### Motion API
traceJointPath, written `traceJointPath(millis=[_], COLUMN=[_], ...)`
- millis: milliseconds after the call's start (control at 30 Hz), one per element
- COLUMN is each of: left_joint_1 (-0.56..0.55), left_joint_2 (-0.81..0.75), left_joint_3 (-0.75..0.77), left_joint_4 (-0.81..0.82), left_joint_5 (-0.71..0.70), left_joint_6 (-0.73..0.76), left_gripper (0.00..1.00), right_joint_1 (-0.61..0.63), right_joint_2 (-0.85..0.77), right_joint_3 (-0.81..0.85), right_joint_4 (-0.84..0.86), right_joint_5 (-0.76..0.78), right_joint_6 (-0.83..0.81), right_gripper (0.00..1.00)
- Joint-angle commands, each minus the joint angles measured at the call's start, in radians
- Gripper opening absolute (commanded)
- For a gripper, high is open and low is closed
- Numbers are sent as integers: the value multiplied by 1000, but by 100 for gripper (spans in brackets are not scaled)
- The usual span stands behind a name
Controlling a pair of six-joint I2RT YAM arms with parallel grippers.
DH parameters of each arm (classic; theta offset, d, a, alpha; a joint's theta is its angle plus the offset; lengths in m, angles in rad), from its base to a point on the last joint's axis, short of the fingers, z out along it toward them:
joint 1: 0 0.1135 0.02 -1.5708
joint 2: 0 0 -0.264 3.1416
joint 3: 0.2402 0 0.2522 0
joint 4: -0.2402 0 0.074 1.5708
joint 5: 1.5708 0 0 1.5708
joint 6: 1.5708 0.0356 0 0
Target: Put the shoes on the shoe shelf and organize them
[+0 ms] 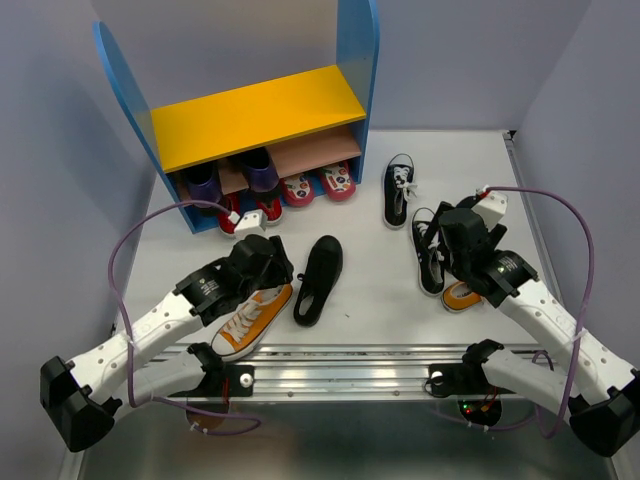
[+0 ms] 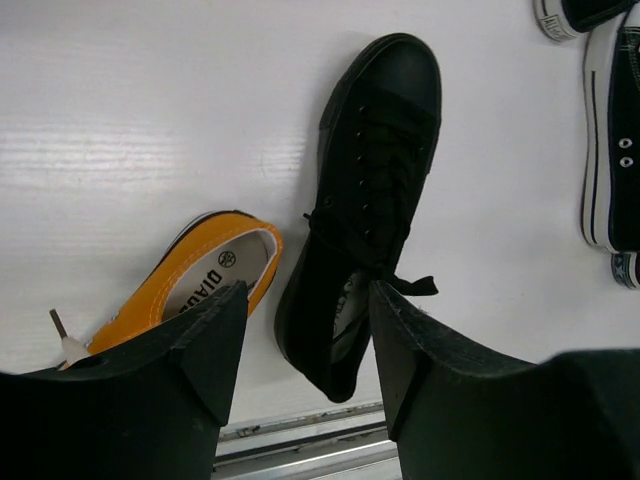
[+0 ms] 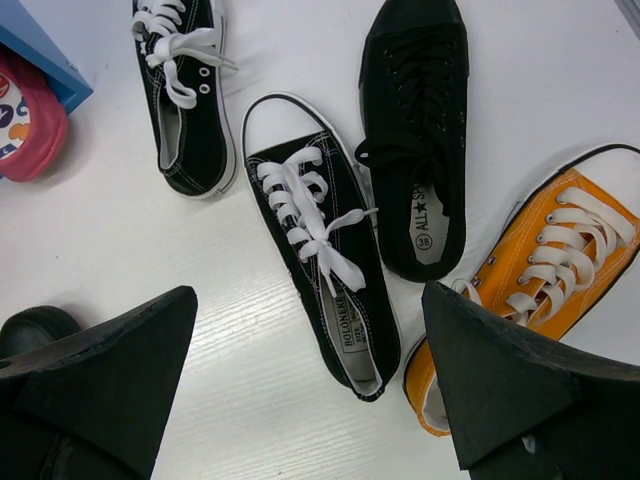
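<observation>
Left jaws gape above the all-black shoe (image 2: pixel 365 200), heel between them.

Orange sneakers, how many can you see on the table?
2. One orange sneaker lies front-left beside an all-black shoe; the second orange sneaker sits front-right, mostly hidden under the right arm. More may be hidden.

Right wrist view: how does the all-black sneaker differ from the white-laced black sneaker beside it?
The all-black sneaker has black laces, the white-laced black sneaker white ones. The all-black sneaker's sole rim is black, the white-laced one's white. Both are low-top, sole down.
</observation>
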Motion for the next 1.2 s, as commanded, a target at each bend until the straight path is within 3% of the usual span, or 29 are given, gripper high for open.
traceJointPath(millis=[0,300,533,1167], left_joint_1=[-13,-15,-15,-15], left_joint_2=[-3,113,198,340], left_joint_3=[-16,23,28,45], left_joint_4=[-61,-227,-239,-179], left_joint_5=[-101,-196,-150,-190], left_joint_6=[-222,-546,-707,-801], left_gripper=[63,67,70,66], right_joint_1=[-3,-3,-3,-3], right_joint_2=[11,22,20,20], right_joint_3=[-2,7,12,30], right_joint_4=[45,45,45,43], right_joint_5=[-17,-35,-43,-83], right_joint_6=[17,14,3,-17], right_gripper=[100,100,100,100])
